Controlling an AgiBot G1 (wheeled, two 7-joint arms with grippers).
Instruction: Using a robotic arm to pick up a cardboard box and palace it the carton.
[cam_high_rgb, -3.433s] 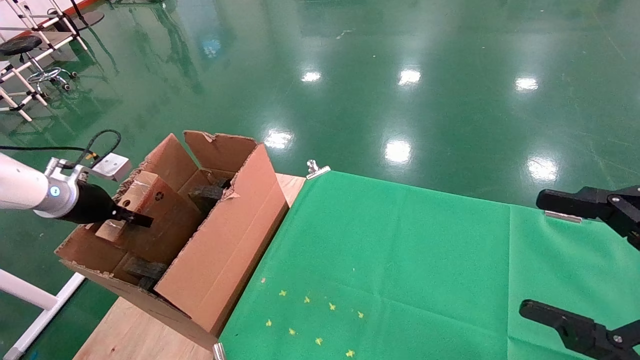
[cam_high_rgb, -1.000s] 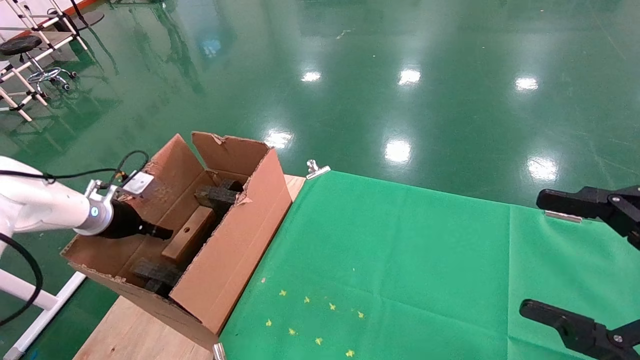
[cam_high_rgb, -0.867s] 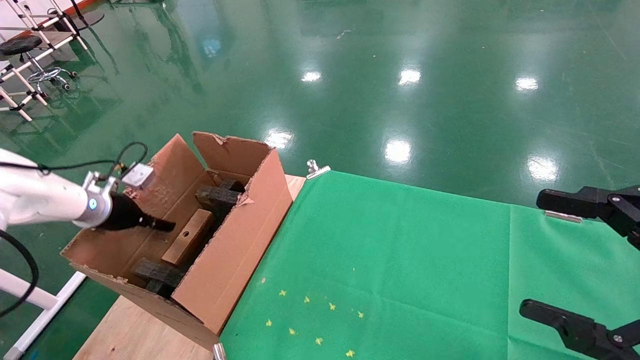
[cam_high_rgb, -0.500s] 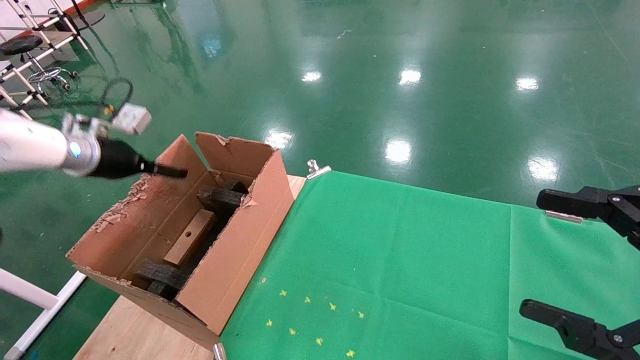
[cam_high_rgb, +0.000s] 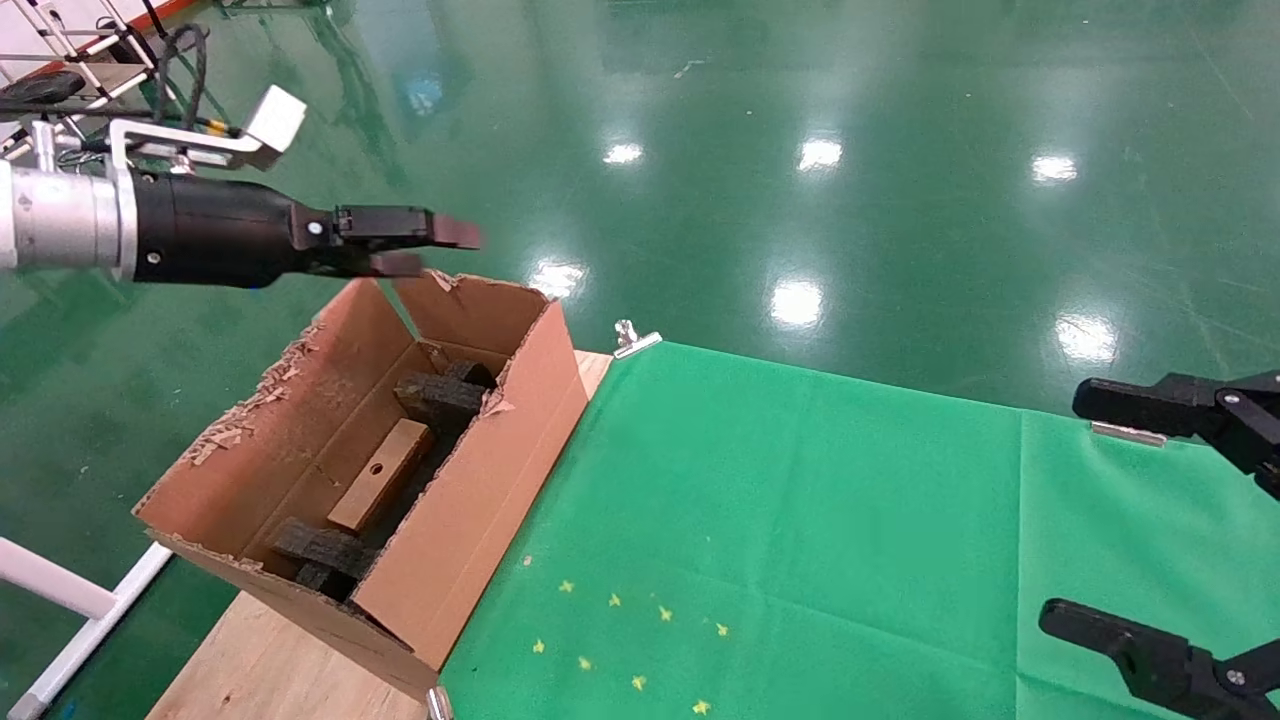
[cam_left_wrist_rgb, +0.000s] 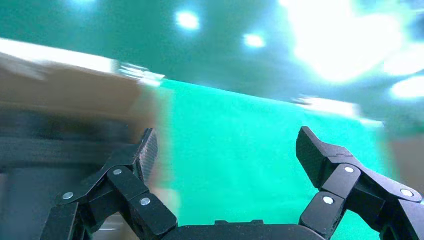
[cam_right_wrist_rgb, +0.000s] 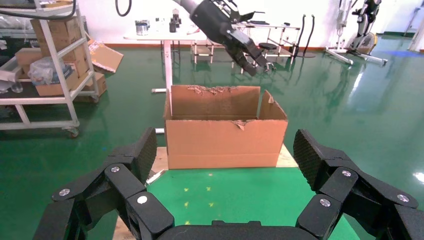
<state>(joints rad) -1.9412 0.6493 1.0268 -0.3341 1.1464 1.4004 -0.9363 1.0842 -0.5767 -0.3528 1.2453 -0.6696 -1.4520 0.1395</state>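
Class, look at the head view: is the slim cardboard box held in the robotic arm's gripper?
No: the cardboard box lies inside the carton between black foam blocks, while the robotic arm is above it, holding nothing.

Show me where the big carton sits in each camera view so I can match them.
Head view: carton lower left, beside the green cloth.
Left wrist view: blurred brown carton, left side.
Right wrist view: carton centre, straight ahead.
Shared landmark: the green cloth.

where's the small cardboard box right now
In the head view the cardboard box lies inside the carton on the robot's left, between two black foam blocks, below the robotic arm.
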